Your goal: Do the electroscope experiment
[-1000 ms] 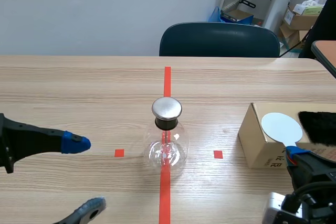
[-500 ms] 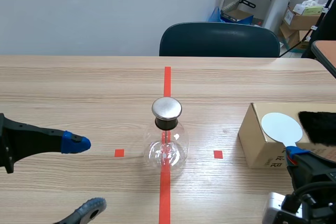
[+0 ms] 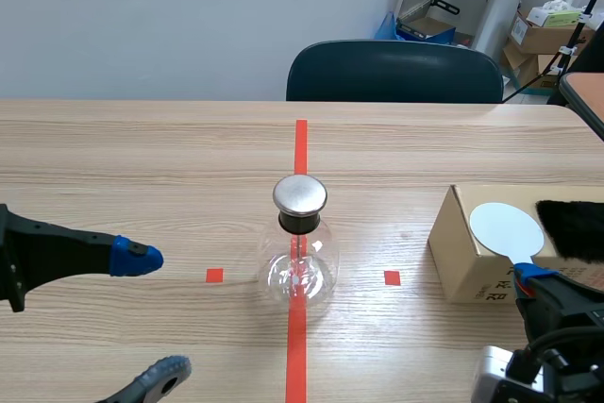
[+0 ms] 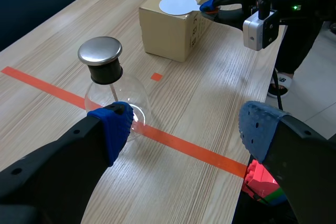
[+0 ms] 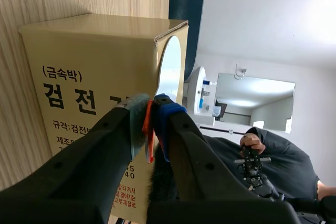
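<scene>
The electroscope (image 3: pixel 300 244), a clear glass flask with a round metal cap, stands on the red tape line mid-table. My left gripper (image 3: pixel 151 313) is open to its left; in the left wrist view the flask (image 4: pixel 107 77) stands just ahead of the left finger (image 4: pixel 113 124). On the cardboard box (image 3: pixel 467 257) at the right lies a white disc (image 3: pixel 505 228) with an orange handle (image 5: pixel 149 129). My right gripper (image 5: pixel 149 116) is shut on that handle. Black fur (image 3: pixel 571 226) rests on the box to the right of the disc.
A dark blue chair (image 3: pixel 394 71) stands behind the table's far edge. Cartons and gear sit in the back right corner (image 3: pixel 543 30). The table's near edge runs just past my left gripper's right finger (image 4: pixel 262 129).
</scene>
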